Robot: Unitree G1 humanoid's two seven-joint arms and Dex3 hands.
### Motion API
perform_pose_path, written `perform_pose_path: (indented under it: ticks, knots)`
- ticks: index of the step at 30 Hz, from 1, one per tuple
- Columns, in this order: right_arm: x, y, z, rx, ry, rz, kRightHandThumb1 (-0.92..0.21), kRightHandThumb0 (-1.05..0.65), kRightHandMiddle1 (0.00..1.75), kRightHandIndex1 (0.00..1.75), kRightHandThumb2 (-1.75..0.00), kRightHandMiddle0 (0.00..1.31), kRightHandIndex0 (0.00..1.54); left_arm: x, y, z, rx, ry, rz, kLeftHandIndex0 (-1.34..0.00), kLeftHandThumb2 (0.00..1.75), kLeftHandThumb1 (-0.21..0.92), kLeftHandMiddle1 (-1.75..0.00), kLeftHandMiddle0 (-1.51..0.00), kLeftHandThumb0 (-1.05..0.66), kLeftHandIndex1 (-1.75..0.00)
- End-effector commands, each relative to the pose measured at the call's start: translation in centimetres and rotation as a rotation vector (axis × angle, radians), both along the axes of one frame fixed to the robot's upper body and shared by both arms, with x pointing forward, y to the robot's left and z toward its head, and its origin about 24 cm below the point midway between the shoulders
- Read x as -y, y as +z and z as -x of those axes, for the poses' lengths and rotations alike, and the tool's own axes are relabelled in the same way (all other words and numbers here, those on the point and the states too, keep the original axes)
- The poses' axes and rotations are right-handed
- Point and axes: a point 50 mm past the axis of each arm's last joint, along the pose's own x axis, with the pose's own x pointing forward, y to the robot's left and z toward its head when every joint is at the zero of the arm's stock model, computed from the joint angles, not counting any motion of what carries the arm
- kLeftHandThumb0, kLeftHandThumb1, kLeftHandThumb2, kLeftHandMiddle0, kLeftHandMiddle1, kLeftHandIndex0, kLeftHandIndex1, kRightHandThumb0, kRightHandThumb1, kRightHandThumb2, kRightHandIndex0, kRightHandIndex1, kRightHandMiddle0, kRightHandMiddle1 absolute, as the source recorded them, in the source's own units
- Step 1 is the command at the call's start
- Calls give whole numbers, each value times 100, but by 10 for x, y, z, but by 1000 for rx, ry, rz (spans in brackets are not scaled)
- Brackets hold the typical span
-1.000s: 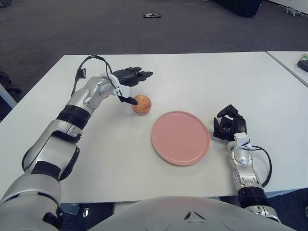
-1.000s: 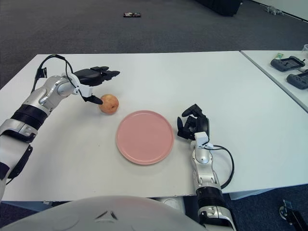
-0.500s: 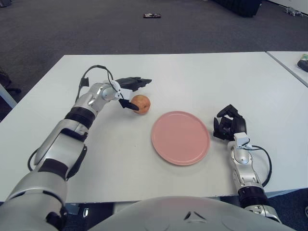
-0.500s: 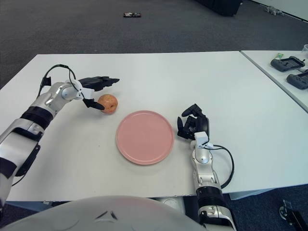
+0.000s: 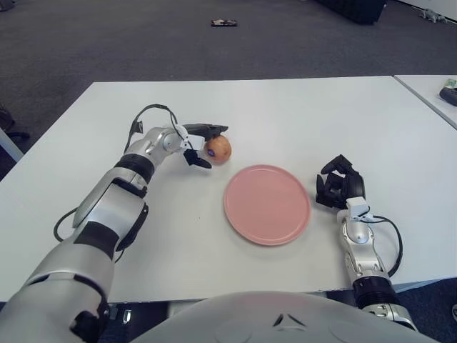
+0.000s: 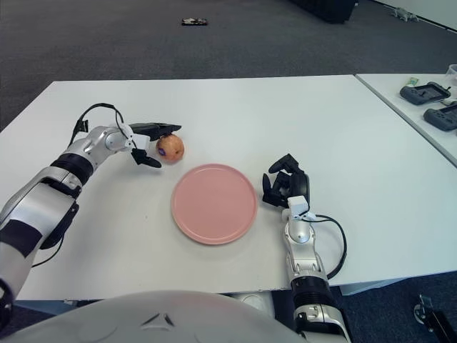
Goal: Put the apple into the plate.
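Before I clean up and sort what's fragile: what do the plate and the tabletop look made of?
The plate looks like matte pink plastic or glazed ceramic: uniform colour, smooth face, thin raised rim; which one is unclear. The tabletop looks like white laminate or painted board: flat, even, low sheen, with a thin straight edge.

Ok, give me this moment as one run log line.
left hand: fingers around apple, no firm grasp | plate: empty | right hand: idle right of plate

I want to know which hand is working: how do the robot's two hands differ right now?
The left hand reaches far across the table, fingers spread around the apple; the right hand shows nearer the robot, right of the plate, fingers curled, holding nothing. Both are black with three fingers.
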Motion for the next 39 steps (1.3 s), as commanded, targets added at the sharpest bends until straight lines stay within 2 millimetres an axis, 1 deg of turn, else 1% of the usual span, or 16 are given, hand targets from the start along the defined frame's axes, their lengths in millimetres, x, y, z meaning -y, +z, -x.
perform_pose_path:
  ticks: [1, 16, 23, 36, 39]
  knots:
    - [3, -14, 9, -79, -13, -2, -34, -47, 175, 175, -130, 59, 109, 7, -1, -2, -2, -15, -41, 0, 74, 49, 0, 0, -96, 0]
    - [4, -14, 11, -73, -22, -7, -35, -47, 175, 175, -129, 58, 109, 18, -23, 5, -15, -11, -95, 0, 75, 47, 0, 0, -94, 0]
    - [4, -13, 12, -67, -23, -4, -35, -47, 175, 175, -128, 58, 108, 21, -26, 6, -24, 0, -88, 0, 79, 45, 0, 0, -92, 0]
    - [3, -12, 13, -54, -21, -9, -35, -47, 175, 175, -128, 58, 109, 30, -28, 9, 1, -31, -73, 0, 80, 50, 0, 0, -96, 0]
    - [4, -11, 13, -54, -20, -12, -35, -47, 175, 175, -128, 58, 109, 32, -28, 9, 6, -43, -74, 0, 79, 53, 0, 0, -96, 0]
